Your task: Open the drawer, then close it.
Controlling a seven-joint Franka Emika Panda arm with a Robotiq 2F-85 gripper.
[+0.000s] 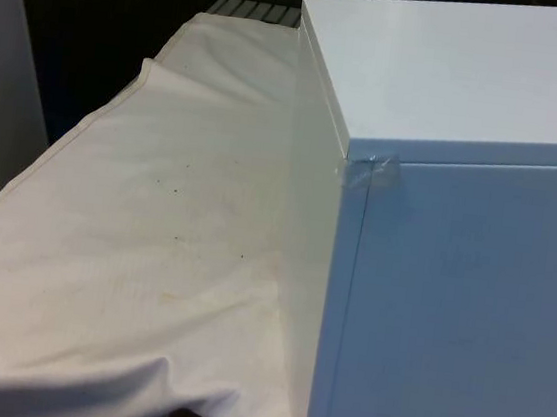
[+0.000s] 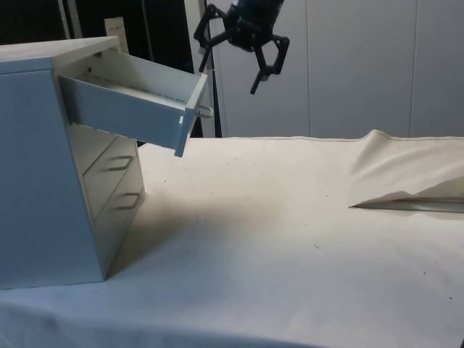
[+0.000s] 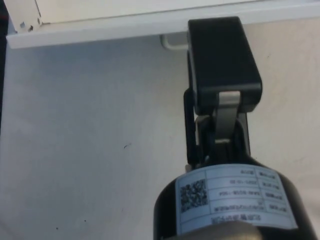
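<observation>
White panels make up the chest of drawers (image 2: 51,167), which stands on the surface (image 2: 290,239) at the side view's left, over a wrinkled white cloth (image 1: 133,252). In the front view the chest (image 1: 462,189) turns its plain back and side to the camera at the front view's right, and a strip of clear tape (image 1: 371,172) sits across its upper near corner.

In the side view, the top drawer (image 2: 134,105) is pulled well out of the chest and sags, its front edge tilted downward. A small metal handle (image 2: 205,111) sticks out of the drawer front. Three lower drawers stay shut beneath it, with handles showing on the middle one (image 2: 122,164) and the bottom one (image 2: 130,201).

The black gripper (image 2: 243,47) hangs in the air above the drawer front and a little out beyond it, clear of the handle and touching nothing. Its fingers (image 2: 270,61) stand spread apart with nothing between them.

From the wrist, one black finger (image 3: 222,62) shows against the cloth, with the drawer's white front edge (image 3: 100,30) and its handle (image 3: 172,44) just past the fingertip.

At the side view's right the cloth is bunched up into a raised fold (image 2: 406,170), well apart from the chest.
</observation>
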